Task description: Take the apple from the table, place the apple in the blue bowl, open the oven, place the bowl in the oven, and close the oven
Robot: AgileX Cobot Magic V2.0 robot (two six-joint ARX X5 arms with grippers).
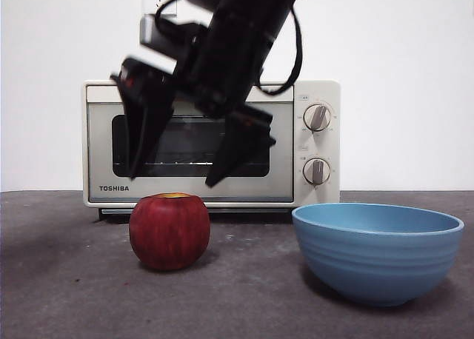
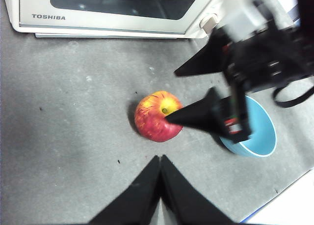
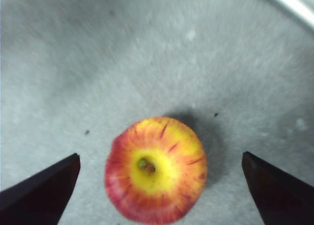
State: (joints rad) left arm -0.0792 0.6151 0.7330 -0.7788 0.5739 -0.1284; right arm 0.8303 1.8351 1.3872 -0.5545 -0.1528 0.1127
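Spread wide, the right gripper (image 1: 178,172) hangs above one apple (image 1: 169,231) on the table (image 1: 67,280) in the front view, hiding part of the single oven (image 1: 311,143); one blue bowl (image 1: 378,252) stands beside. Left wrist view: left gripper (image 2: 160,158) pressed closed, bowl partly hidden. Right wrist view: apple sits between both jaws, untouched.

The right gripper (image 1: 178,172) hangs pointing down, jaws spread wide; the left gripper (image 2: 160,158) waits with jaws closed together.
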